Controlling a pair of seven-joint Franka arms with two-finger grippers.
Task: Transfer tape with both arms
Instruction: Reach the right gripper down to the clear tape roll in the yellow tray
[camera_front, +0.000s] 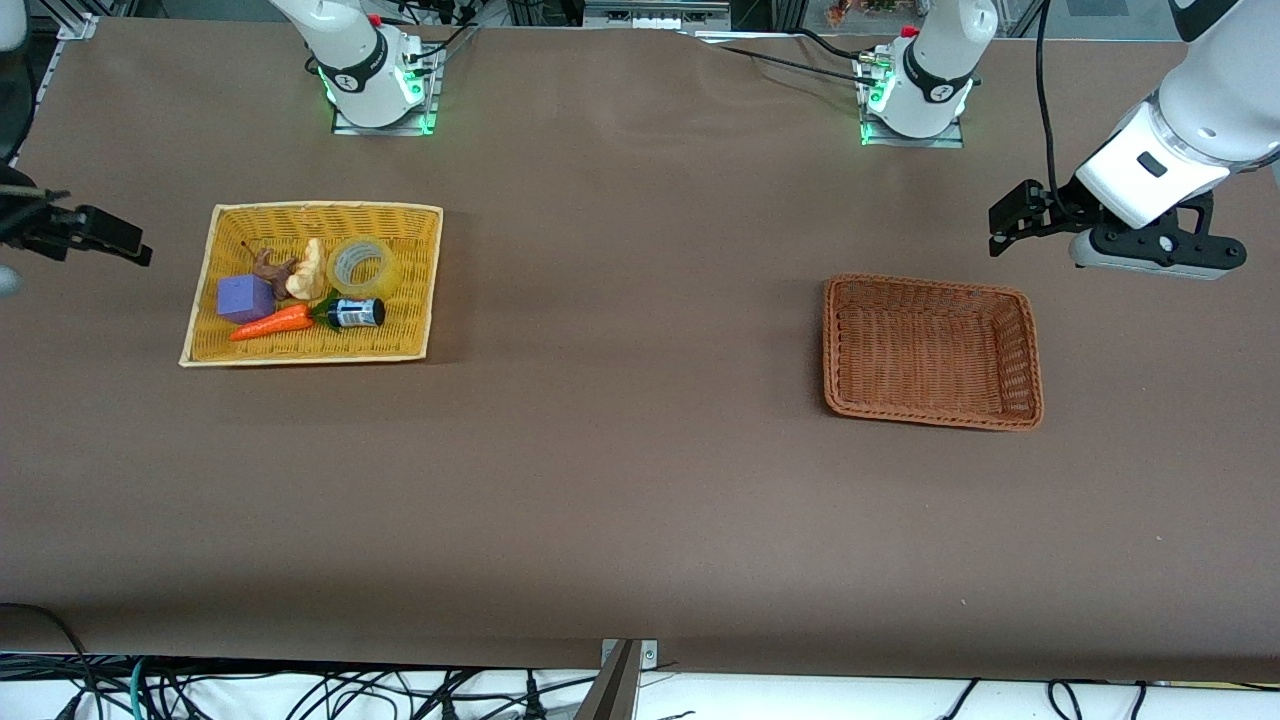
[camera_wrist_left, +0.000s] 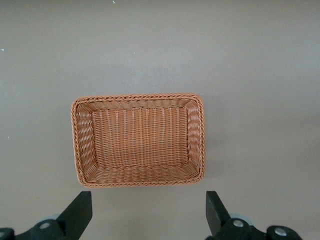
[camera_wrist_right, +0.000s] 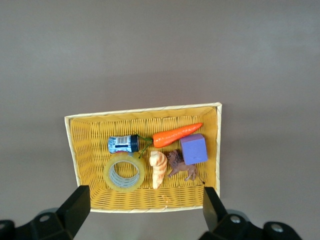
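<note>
The tape (camera_front: 361, 266) is lying flat in the yellow basket (camera_front: 230, 224) toward the right arm's end of the counter (camera_front: 640, 500), just beside a small dark bottle (camera_front: 350, 313) and what is probably a pale toy pastry (camera_front: 307, 270). The right gripper (camera_wrist_right: 145, 212) is hovering with its fingers apart and holding nothing, beside that basket. The left gripper (camera_wrist_left: 149, 215) is waiting, also with fingers apart and nothing between them, near the orange-brown basket (camera_front: 1020, 345).

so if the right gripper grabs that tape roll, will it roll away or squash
Lying flat in the yellow basket, the tape probably won't roll unless tipped on edge. Its inner core suggests a stiff ring, likely light. The glossy film may be slippery, so pinching across the wall seems safer.
</note>
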